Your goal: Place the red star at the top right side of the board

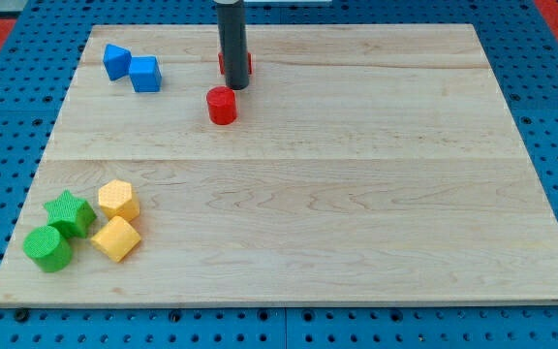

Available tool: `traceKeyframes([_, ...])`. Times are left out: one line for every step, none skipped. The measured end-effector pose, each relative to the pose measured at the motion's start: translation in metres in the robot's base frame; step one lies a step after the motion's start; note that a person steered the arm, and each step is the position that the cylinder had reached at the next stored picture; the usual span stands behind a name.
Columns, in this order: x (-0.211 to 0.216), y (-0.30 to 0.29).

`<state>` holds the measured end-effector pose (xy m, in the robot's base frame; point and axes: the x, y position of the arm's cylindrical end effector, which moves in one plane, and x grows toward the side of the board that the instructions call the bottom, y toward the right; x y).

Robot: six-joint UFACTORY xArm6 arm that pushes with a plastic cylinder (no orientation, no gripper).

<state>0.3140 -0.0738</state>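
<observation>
Standing near the board's (376,194) top edge, my tip (236,87) is a bare rod end with nothing clamped, pressed against the red star (249,64), which sits just behind it, mostly hidden. A red cylinder (222,105) lies just below and left of my tip. 2 blue blocks (131,68) sit well to its left. Far down-left cluster 2 yellow blocks (117,219), a green star (71,213) and a green cylinder (46,248).
</observation>
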Motion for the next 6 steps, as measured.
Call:
traceKeyframes([-0.016,-0.065])
traceKeyframes([-0.038,0.009])
traceKeyframes([-0.038,0.122])
traceKeyframes([-0.033,0.069])
traceKeyframes([-0.061,0.057])
traceKeyframes([-0.075,0.168])
